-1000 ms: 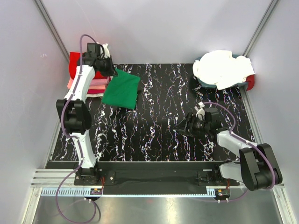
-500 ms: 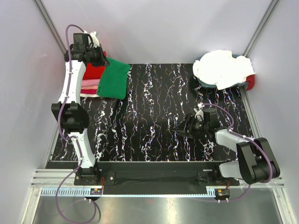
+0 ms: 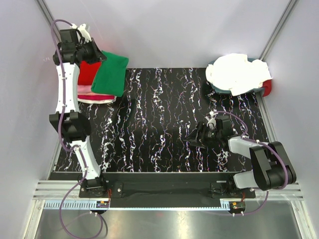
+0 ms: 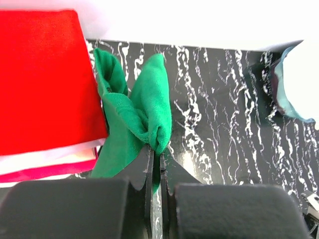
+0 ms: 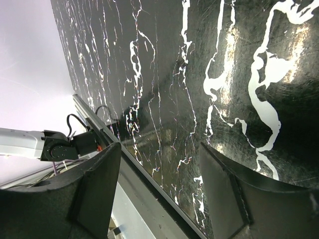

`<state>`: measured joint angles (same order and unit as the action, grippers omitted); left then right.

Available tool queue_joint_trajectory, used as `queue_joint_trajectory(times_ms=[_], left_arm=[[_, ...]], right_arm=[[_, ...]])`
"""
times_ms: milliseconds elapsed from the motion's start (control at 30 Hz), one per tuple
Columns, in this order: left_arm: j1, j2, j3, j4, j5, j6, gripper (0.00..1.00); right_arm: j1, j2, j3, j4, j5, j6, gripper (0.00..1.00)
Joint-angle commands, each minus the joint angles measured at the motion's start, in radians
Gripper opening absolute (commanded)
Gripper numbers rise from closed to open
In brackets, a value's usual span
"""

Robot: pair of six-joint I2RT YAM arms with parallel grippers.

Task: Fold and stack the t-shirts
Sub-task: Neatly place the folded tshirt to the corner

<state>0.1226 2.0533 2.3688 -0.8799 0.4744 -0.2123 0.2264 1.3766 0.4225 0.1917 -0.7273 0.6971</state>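
One green t-shirt (image 4: 149,107) clamped in left tool (image 4: 155,158), one red t-shirt (image 4: 45,79)

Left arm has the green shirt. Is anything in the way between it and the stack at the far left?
Nothing visible. The left gripper is shut on the green t-shirt, which hangs partly over the stack, beside its red t-shirt on top. The right gripper is open, far off over the mat.
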Motion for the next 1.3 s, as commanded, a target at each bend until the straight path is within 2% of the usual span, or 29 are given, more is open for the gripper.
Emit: queue_joint_trajectory(times_ms=[0, 400, 933, 1267], left_arm=[[0.022, 0.01, 0.092, 0.097, 0.085, -0.032, 0.0], [0.078, -0.022, 0.093, 0.257, 0.132, -0.099, 0.0], [0.143, 0.004, 0.098, 0.341, 0.178, -0.145, 0.0], [0.161, 0.083, 0.096, 0.368, 0.152, -0.133, 0.0]], right_arm=[[-0.001, 0.01, 0.036, 0.046, -0.023, 0.001, 0.7], [-0.002, 0.039, 0.042, 0.054, -0.035, 0.001, 0.7], [-0.001, 0.072, 0.053, 0.066, -0.053, 0.004, 0.7], [-0.001, 0.088, 0.059, 0.068, -0.06, 0.004, 0.7]])
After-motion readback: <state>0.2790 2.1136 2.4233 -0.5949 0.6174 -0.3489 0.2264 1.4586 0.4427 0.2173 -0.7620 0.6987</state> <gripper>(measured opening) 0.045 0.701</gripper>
